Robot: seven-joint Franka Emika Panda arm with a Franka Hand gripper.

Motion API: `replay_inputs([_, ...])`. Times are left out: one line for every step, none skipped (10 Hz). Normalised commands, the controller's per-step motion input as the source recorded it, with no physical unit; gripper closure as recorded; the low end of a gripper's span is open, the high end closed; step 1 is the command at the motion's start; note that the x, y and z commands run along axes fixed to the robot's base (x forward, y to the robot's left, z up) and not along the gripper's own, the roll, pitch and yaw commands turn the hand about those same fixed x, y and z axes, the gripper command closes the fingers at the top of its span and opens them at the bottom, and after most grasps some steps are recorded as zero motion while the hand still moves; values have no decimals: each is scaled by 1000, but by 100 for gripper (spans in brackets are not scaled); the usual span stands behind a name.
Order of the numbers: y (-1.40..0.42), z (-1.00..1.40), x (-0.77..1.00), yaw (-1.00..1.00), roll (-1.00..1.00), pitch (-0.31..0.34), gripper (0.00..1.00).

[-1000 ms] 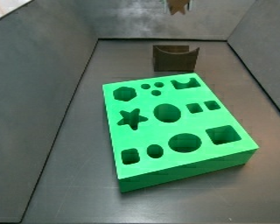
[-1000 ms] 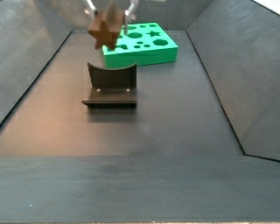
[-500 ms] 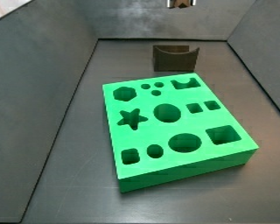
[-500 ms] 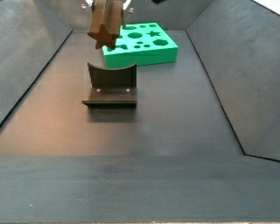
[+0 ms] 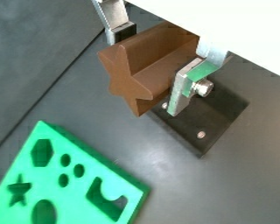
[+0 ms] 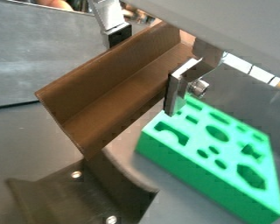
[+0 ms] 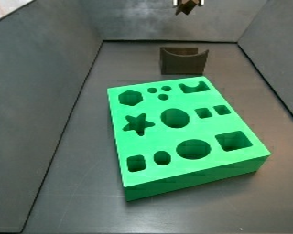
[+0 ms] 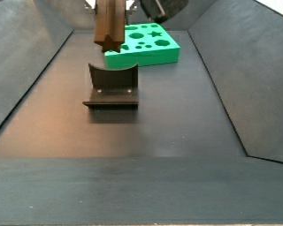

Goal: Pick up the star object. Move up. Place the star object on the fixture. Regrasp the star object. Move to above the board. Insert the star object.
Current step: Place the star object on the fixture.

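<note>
The gripper (image 5: 154, 54) hangs high above the fixture (image 8: 110, 88), its silver fingers (image 5: 189, 83) clamped on the star object (image 5: 143, 68), which sits between the dark pads and clear of the floor; in a side view the brown piece (image 8: 107, 24) is well above the notched block. The height likely gives clearance for setting it into the notch; the board (image 7: 183, 132) lies apart, its star hole empty.

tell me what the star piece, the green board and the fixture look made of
Star object, held in the tool above the fixture: matte brown, wood-coloured, though no grain shows, so possibly plastic. Board: bright green, uniform, slightly glossy, likely plastic. Fixture: dark plate with visible screws, probably metal or hard plastic.
</note>
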Motion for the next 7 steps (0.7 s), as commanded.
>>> replay_inputs([46, -11, 72, -145, -531, 87, 100])
replay_inputs([43, -14, 69, -139, -358, 62, 100])
replay_inputs([30, -3, 64, -127, -235, 41, 100])
replay_inputs([133, -1000, 125, -91, -1000, 134, 100])
replay_inputs([138, -1000, 127, -97, -1000, 121, 100])
replay_inputs([138, -1000, 144, -127, -1000, 153, 100])
replay_inputs([135, -1000, 151, -137, -947, 162, 100])
